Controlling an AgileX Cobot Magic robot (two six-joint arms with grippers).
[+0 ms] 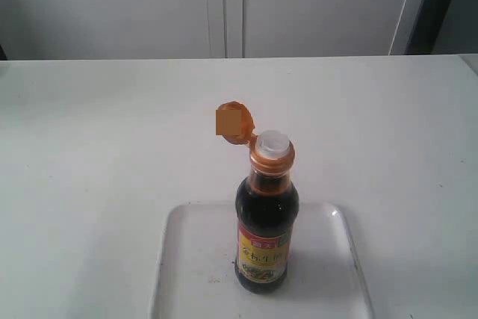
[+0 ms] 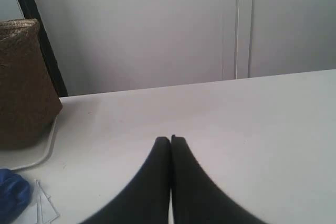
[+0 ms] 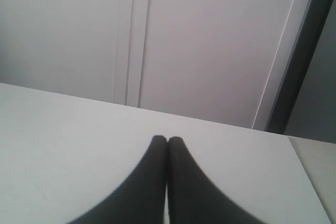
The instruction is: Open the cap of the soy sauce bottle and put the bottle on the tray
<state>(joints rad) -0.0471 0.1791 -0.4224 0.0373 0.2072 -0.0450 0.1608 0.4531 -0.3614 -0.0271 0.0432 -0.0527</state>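
We take this for a plain indoor test room or lab, not a kitchen. We see a bare white surface (image 1: 89, 147), flat white wall panels (image 1: 112, 5), and a woven brown basket (image 2: 23, 82) on a white tray.

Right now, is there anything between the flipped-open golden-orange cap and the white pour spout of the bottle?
Only the hinge: in the exterior view the golden-orange ribbed cap joins the matching orange collar around the white pour spout.

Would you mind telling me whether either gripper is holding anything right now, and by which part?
Nothing is held. The left gripper and right gripper are both shut on nothing, away from the soy sauce bottle, which stands free on the tray.
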